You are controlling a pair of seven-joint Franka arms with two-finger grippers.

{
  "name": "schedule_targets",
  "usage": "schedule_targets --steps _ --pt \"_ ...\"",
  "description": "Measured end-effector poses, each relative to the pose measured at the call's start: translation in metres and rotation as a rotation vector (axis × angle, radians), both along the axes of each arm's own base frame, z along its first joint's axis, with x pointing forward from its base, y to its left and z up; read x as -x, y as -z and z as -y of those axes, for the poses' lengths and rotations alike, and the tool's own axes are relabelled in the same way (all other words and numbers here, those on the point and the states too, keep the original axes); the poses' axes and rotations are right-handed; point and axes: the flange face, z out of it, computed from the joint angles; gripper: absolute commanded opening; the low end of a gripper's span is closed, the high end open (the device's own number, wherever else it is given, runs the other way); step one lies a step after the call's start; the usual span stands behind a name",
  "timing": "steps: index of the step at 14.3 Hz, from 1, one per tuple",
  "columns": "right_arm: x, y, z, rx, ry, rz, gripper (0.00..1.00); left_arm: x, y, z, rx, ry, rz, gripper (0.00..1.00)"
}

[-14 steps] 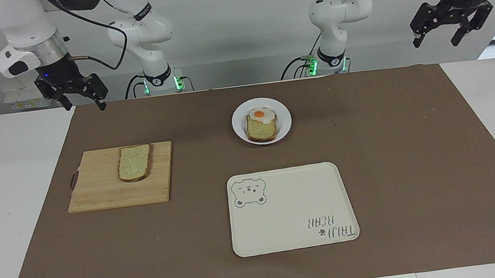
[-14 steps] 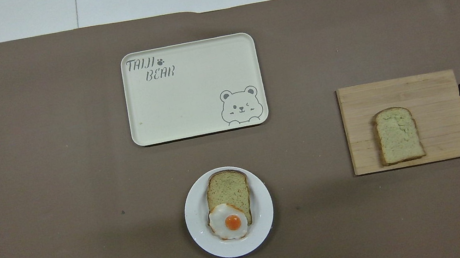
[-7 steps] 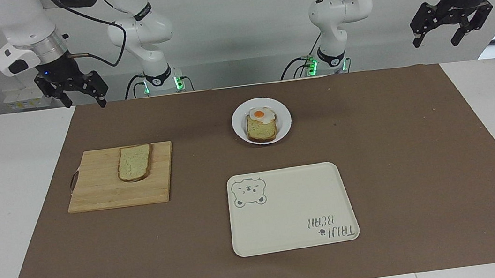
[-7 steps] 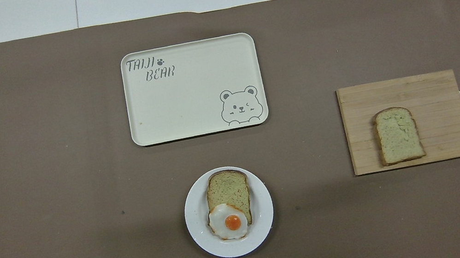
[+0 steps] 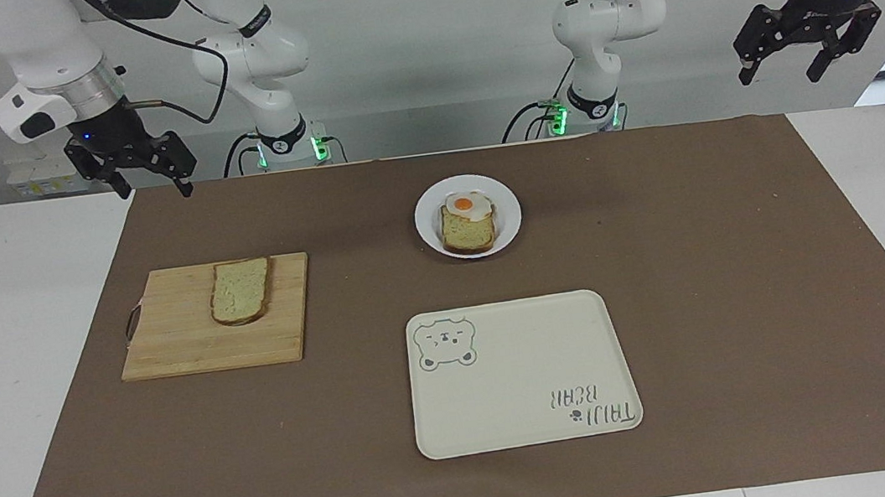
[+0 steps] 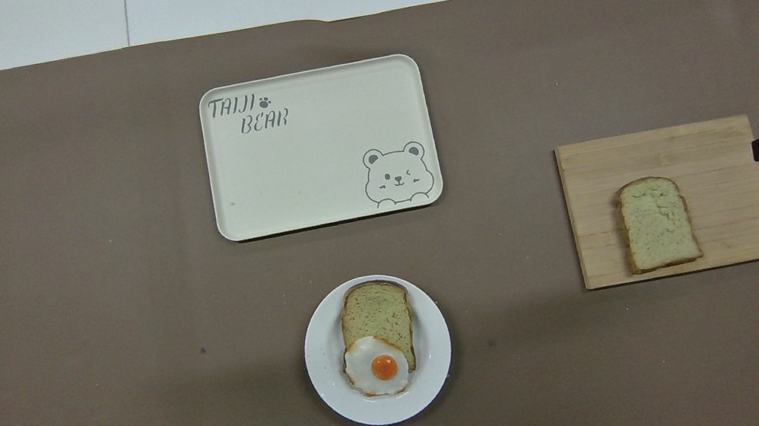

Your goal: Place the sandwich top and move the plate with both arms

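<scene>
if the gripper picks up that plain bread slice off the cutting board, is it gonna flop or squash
Probably some of both. The sandwich top looks thin and lies flat on the cutting board, so gripped at one edge it would likely sag. Its speckled crumb looks soft, so firm fingers may dent it; the brown crust seems the firmer place to grip. It is likely light.

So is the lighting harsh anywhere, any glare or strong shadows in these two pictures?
Facing view: even, soft light; the board and tray cast only thin shadows on the mat. Overhead view: the plate is bright white without strong glare, with a faint darker patch of mat beside it; the bear print on the tray reads sharply.
</scene>
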Motion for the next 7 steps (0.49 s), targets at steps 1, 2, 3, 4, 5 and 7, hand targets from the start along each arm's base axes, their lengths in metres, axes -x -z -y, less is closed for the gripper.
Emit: schedule_targets --steps 1,2,3,4,5,7 --pt "0.0 0.001 0.001 0.0 0.001 -0.001 1.0 0.0 0.0 0.0 0.0 0.0 0.0 1.0" --pt "0.0 0.002 0.002 -0.001 0.0 -0.005 1.0 0.0 0.0 0.0 0.0 0.0 0.0 1.0" --pt "0.001 0.006 0.004 -0.001 -0.004 -0.012 1.0 0.0 0.0 0.0 0.0 0.0 0.0 1.0" --pt "0.001 0.012 0.009 -0.002 -0.017 -0.016 1.0 0.0 0.0 0.0 0.0 0.0 0.0 1.0" --pt "-0.001 0.02 0.015 -0.001 -0.036 -0.009 1.0 0.0 0.0 0.0 0.0 0.0 0.0 1.0" --pt "-0.006 0.044 0.022 -0.001 -0.068 0.002 1.0 0.0 0.0 0.0 0.0 0.0 0.0 1.0"
